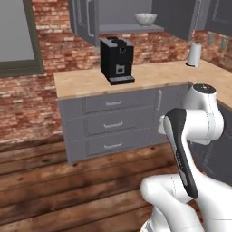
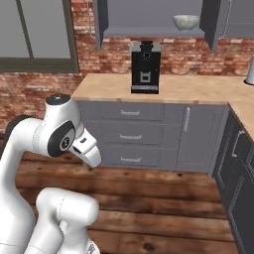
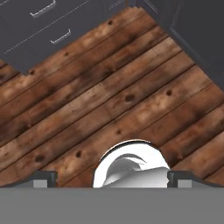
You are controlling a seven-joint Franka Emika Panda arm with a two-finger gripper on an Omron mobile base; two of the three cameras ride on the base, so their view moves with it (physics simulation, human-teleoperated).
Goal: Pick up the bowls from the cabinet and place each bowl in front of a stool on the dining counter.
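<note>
bowl (image 1: 145, 18) on cabinet shelf (image 1: 131, 28) — fingers (image 3: 45, 177) floorward

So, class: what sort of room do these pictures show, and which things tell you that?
Most likely a home kitchen: a black coffee machine stands on a wood-topped counter over grey drawers, and a bowl sits on the open wall cabinet's shelf.

Marbled bowl (image 2: 186, 22) on cabinet shelf (image 2: 154, 31)

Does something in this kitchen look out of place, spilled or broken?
Nothing looks spilled or broken. The cabinet stands open with one bowl upright on its shelf. The coffee machine stands upright on the counter.
</note>
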